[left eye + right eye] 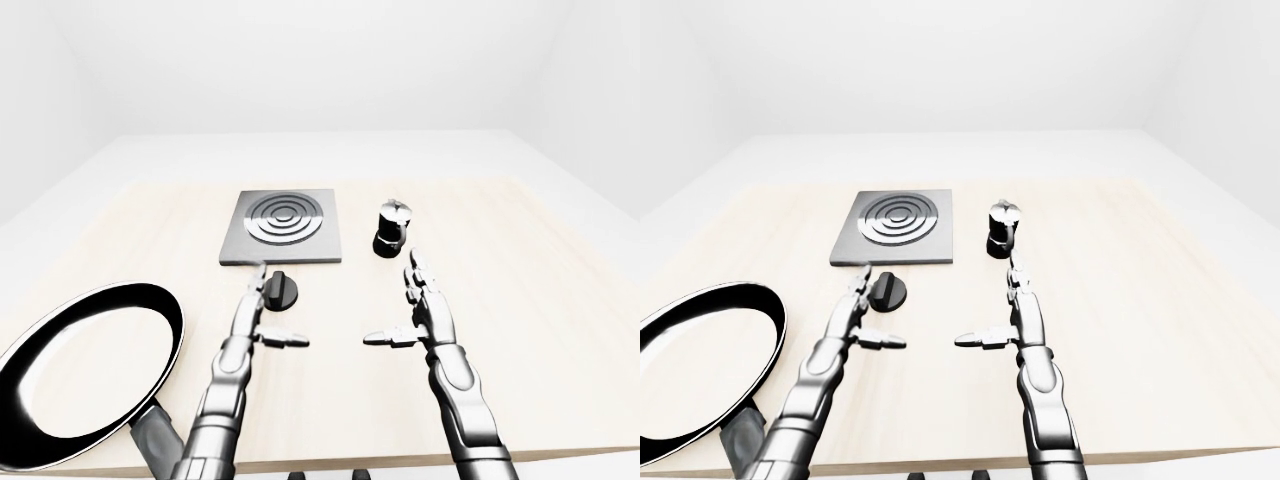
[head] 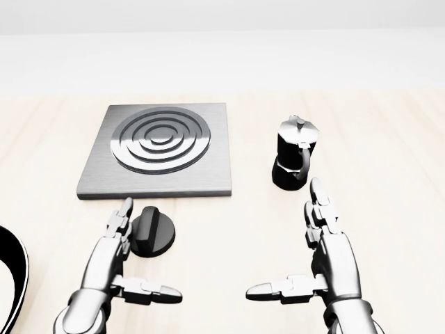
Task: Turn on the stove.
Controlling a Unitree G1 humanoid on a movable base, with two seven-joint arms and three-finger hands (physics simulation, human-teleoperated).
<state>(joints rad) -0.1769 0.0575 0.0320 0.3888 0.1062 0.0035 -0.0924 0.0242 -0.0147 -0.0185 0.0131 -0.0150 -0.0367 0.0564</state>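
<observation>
A square grey stove plate (image 2: 158,152) with concentric rings lies on the wooden table. Its round black knob (image 2: 153,232) sits just below the plate's lower edge. My left hand (image 2: 142,257) is open, its fingers (image 2: 118,221) reaching up along the knob's left side and its thumb pointing right below the knob; I cannot tell whether it touches. My right hand (image 2: 295,254) is open and empty to the right, below a black moka pot (image 2: 295,153).
A large black frying pan (image 1: 85,375) with a pale inside lies at the lower left of the left-eye view, its handle near my left forearm. The moka pot stands right of the stove plate. The table's near edge (image 1: 560,458) runs along the bottom.
</observation>
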